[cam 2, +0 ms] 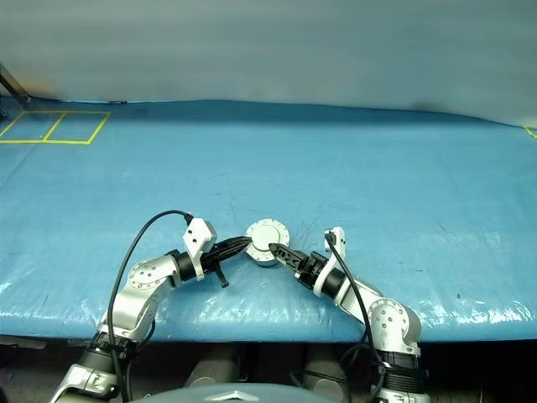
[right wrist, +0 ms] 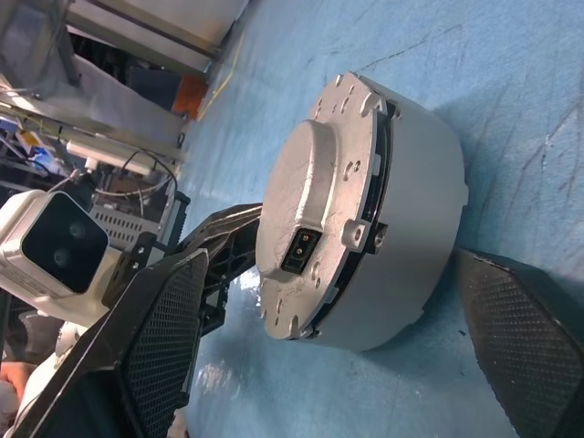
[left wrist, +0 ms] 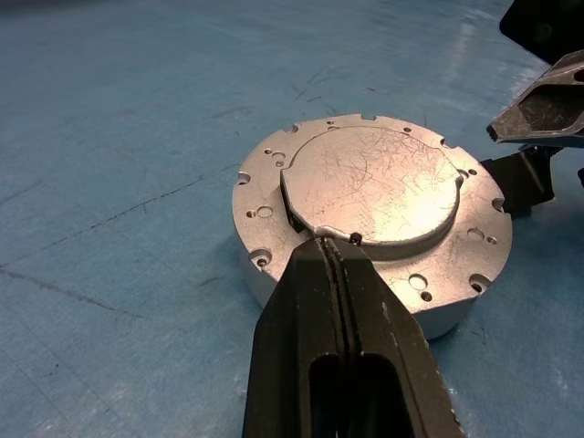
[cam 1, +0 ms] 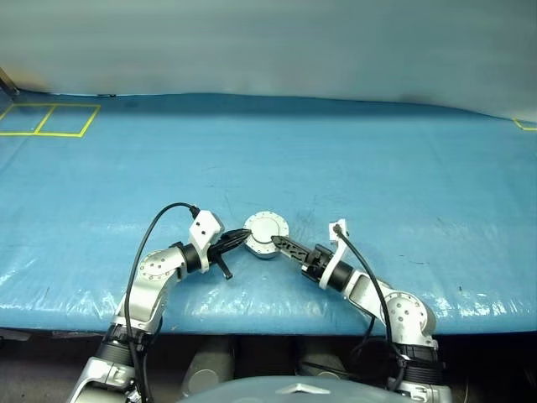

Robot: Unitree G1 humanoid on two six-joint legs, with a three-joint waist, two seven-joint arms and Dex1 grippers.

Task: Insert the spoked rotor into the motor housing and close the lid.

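Note:
The motor housing (cam 1: pixel 267 235), a squat silver round body, sits on the blue table near its front edge. The lid (left wrist: pixel 374 182) lies flat on top of it, plain silver with a raised centre. My left gripper (cam 1: pixel 243 236) is shut, and its tips (left wrist: pixel 336 242) rest against the edge of the lid's raised centre. My right gripper (right wrist: pixel 336 257) is open, with one finger on either side of the housing (right wrist: pixel 411 182); whether they touch it I cannot tell. The spoked rotor is hidden.
Blue sheeting (cam 1: pixel 336 159) covers the whole table. Yellow tape squares (cam 1: pixel 50 119) mark its far left corner. The table's front edge (cam 1: pixel 268 323) runs just under both arms.

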